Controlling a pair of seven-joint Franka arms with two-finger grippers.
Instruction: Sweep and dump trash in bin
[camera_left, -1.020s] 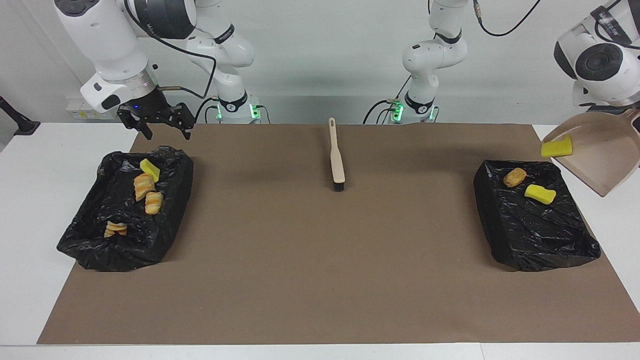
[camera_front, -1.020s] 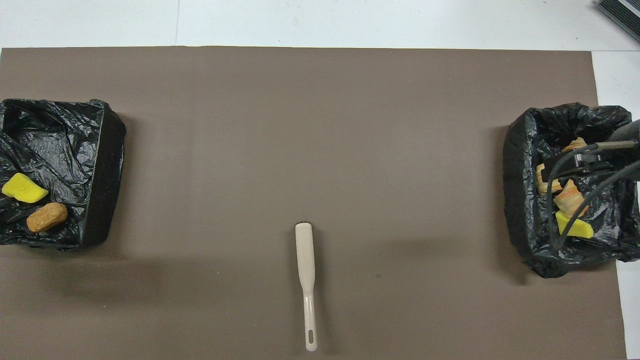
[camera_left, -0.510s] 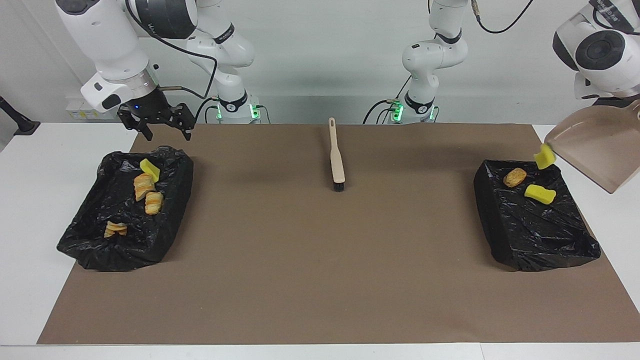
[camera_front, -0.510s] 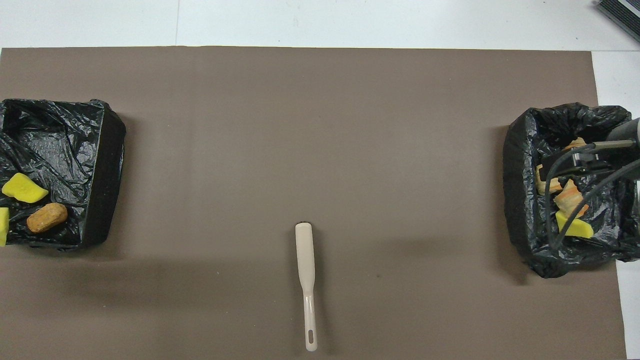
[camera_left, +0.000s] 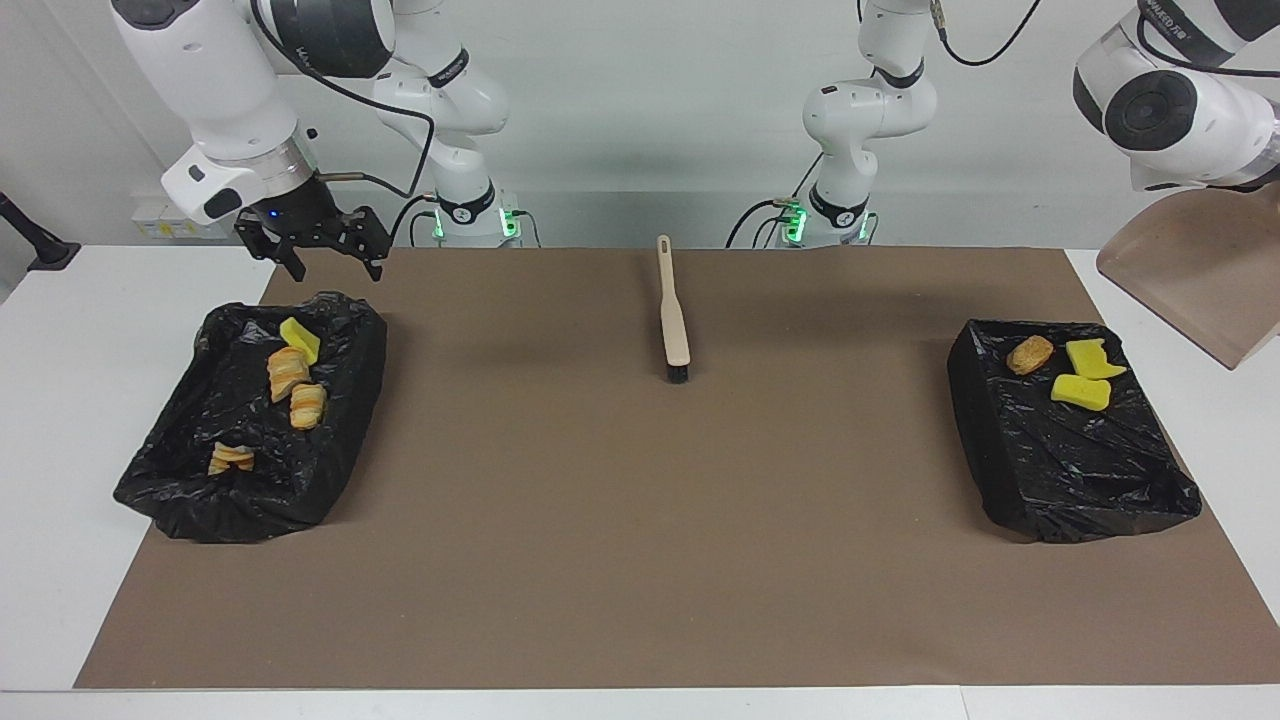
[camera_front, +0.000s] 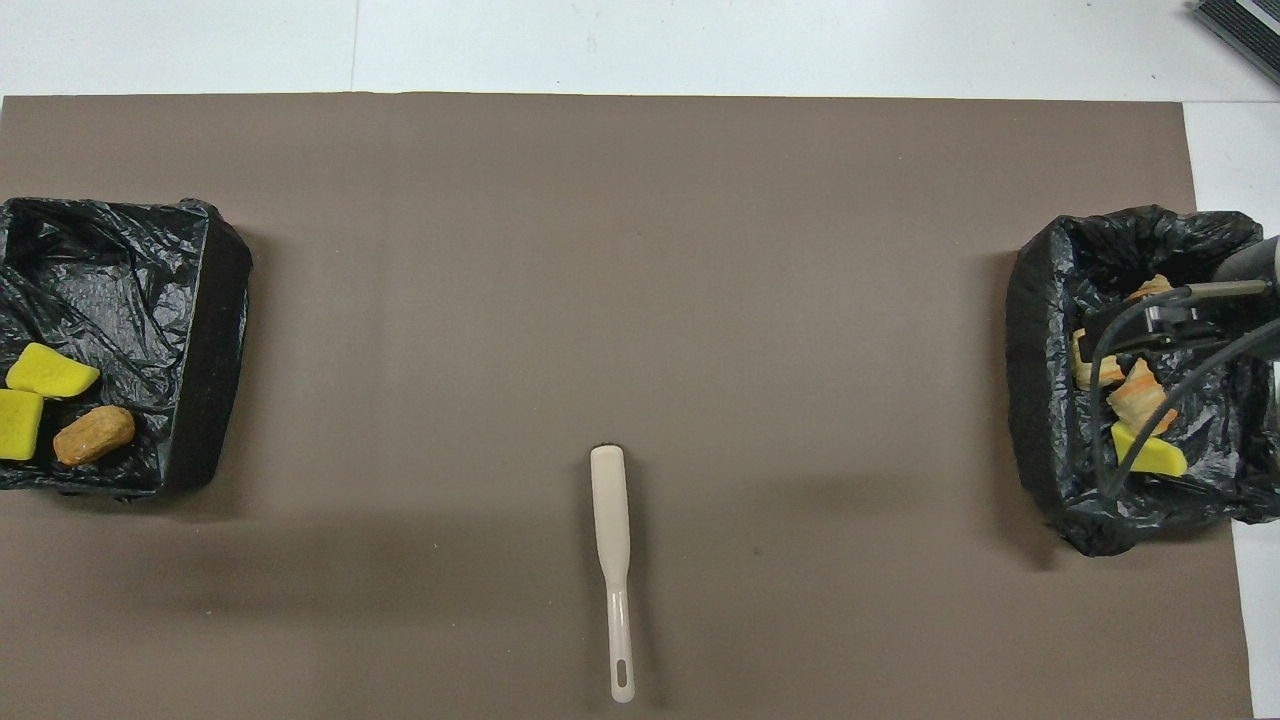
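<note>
At the right edge of the facing view I see the beige dustpan (camera_left: 1200, 270) tilted in the air under the left arm; its gripper is hidden, clamped on the dustpan. Below it, the bin (camera_left: 1070, 450) holds 2 yellow chunks (camera_left: 1085, 375) and 1 brown lump (camera_left: 1029, 354). Upper left, my right gripper (camera_left: 325, 262) hangs spread apart over the second bin (camera_left: 240, 490). The brush (camera_left: 672, 315) lies mid-frame.

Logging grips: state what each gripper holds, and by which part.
The left arm carries the beige dustpan over the table's edge; the gripped part is out of view. The right gripper holds nothing, open above its bin.
</note>
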